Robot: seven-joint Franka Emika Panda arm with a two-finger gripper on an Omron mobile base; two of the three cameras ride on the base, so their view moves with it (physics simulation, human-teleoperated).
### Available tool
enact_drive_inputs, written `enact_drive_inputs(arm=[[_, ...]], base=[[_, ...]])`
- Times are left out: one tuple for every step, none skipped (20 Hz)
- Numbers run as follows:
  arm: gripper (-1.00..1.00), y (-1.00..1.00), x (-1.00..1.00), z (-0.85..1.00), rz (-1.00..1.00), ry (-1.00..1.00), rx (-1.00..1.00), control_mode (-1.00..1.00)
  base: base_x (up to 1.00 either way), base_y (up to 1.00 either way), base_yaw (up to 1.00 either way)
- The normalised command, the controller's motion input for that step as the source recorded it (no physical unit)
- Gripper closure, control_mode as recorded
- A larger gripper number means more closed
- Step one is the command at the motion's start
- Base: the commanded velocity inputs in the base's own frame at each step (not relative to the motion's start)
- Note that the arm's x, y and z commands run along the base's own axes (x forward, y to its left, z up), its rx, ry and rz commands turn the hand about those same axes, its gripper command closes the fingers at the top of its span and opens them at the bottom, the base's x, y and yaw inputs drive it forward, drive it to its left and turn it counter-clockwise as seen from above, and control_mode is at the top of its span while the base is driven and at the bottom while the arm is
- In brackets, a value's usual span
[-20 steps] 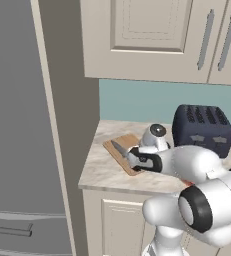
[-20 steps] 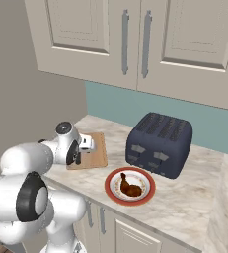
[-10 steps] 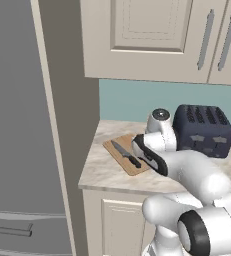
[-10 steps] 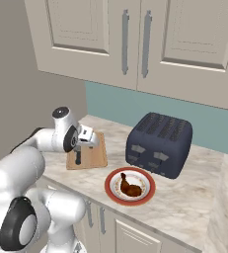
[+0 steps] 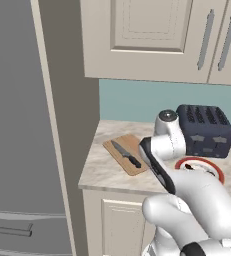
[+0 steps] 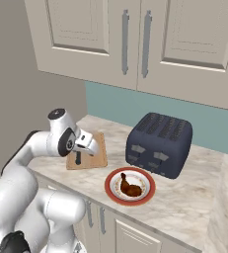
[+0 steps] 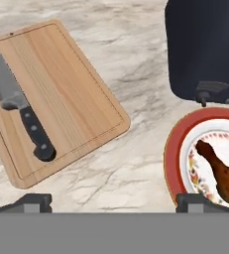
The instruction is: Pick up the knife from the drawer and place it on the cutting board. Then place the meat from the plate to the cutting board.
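Meat point(image 7: 224, 172) on plate point(image 7: 174, 149), right of open pincer point(image 7: 115, 202).

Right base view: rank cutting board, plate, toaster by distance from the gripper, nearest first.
From the gripper, with its jaws open:
1. cutting board, right below it.
2. plate, on the counter toward the front edge.
3. toaster, farthest, against the back wall.

Knife point(image 7: 18, 111) on cutting board point(image 7: 61, 94), meat point(image 7: 226, 172) on plate point(image 7: 179, 149)
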Motion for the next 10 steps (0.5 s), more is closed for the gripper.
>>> enact_drive_inputs(arm=[[-1.00,-0.24,-0.46,0.03,-0.19,0.03,0.00,-1.00],[-1.00,-0.26,-0.43,0.01,-0.21,0.07,0.00,-1.00],[-1.00,-0.30,-0.42,0.01,-0.21,0.09,0.01,-1.00],[-1.00,-0.36,-0.42,0.03,-0.25,0.10,0.05,-1.00],[-1.00,-0.39,-0.45,0.05,-0.27,0.09,0.08,-1.00],[-1.00,-0.42,-0.50,0.06,-0.29,0.07,0.10,-1.00],[-1.00,-0.44,-0.49,0.06,-0.29,0.06,0.10,-1.00],[-1.00,-0.41,-0.46,0.06,-0.29,0.04,0.10,-1.00],[-1.00,-0.41,-0.44,0.07,-0.28,0.03,0.09,-1.00],[-1.00,-0.40,-0.38,0.09,-0.26,0.01,0.08,-1.00]], base=[[0.00,0.00,0.00],[0.00,0.00,0.00],[0.00,0.00,0.00],[0.00,0.00,0.00],[0.00,0.00,0.00],[0.00,0.00,0.00],[0.00,0.00,0.00],[0.00,0.00,0.00],[0.00,0.00,0.00],[0.00,0.00,0.00]])
